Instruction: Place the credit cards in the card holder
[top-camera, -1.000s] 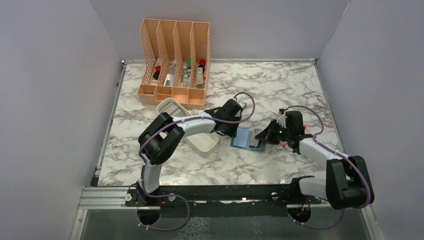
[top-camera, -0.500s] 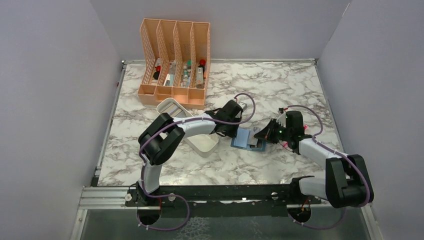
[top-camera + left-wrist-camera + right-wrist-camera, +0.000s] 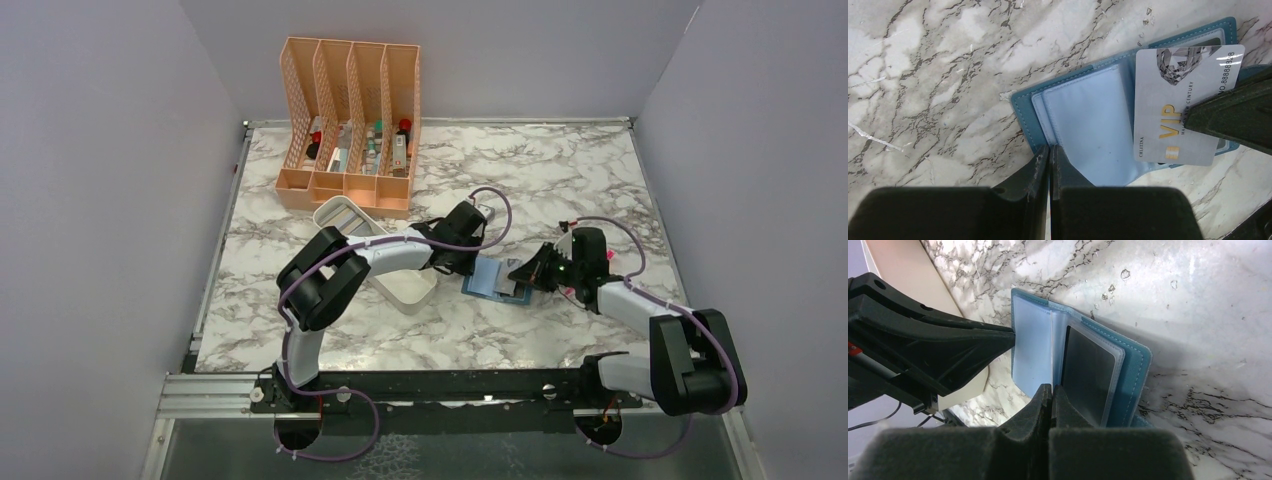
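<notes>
The card holder (image 3: 1137, 365) is lying open on the marble table (image 3: 1208, 310), showing its pale blue leaves and one dark panel with a clear rim. The right gripper (image 3: 1050, 390) is pointing at the middle of the leaves with its fingers pressed together. The left gripper (image 3: 1009, 337) is standing at the left side, its tip touching the edge of the outer pale leaf.

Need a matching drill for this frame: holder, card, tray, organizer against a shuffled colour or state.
1 holder
2 card
3 tray
4 organizer

A peach, bottles inside
B white, next to organizer
C teal, lying open
D pinched in right tool

Pairs: 1-C, 2-D, 3-B, 4-A
</notes>
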### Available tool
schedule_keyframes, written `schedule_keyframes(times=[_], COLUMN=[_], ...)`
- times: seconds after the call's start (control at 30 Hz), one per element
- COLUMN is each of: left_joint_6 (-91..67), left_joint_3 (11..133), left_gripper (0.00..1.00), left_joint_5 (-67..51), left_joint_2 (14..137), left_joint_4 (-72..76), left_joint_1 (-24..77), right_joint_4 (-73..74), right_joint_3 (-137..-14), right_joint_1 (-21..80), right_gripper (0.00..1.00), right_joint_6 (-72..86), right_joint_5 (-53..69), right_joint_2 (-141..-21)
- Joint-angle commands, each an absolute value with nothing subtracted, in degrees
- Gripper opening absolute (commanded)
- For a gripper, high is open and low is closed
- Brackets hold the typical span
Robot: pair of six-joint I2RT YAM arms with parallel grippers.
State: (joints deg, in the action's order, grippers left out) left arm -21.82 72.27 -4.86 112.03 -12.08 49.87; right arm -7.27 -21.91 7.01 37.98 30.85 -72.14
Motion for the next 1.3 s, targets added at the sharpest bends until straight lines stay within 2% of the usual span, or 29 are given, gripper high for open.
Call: schedule_keyframes(times=[0.0, 0.73, 1.13, 1.27], left_joint_6=[-21.4, -22.4, -24.5, -25.1], left_joint_3=[70.5, 71.4, 71.1, 70.8], left_gripper=[0.09, 0.09, 0.09, 0.09], left_joint_5=[-3.9, -2.3, -1.4, -1.0], left_joint_2=[112.8, 114.0, 113.8, 113.7], left_joint_4=[-15.0, -16.0, -16.5, -16.5], left_joint_1=[50.9, 51.6, 52.8, 53.2], right_joint_4=[-9.8, -22.6, -22.7, -18.0], right_joint_3=[-20.1, -14.2, -12.0, -13.0], right_joint_1=[6.7, 6.7, 6.7, 6.7], right_gripper=[0.01, 0.01, 0.01, 0.02], right_joint_6=[38.5, 45.9, 48.1, 46.5], right_joint_5=[29.6, 35.1, 32.0, 32.7], right_joint_2=[-70.8, -71.8, -66.9, -67.1])
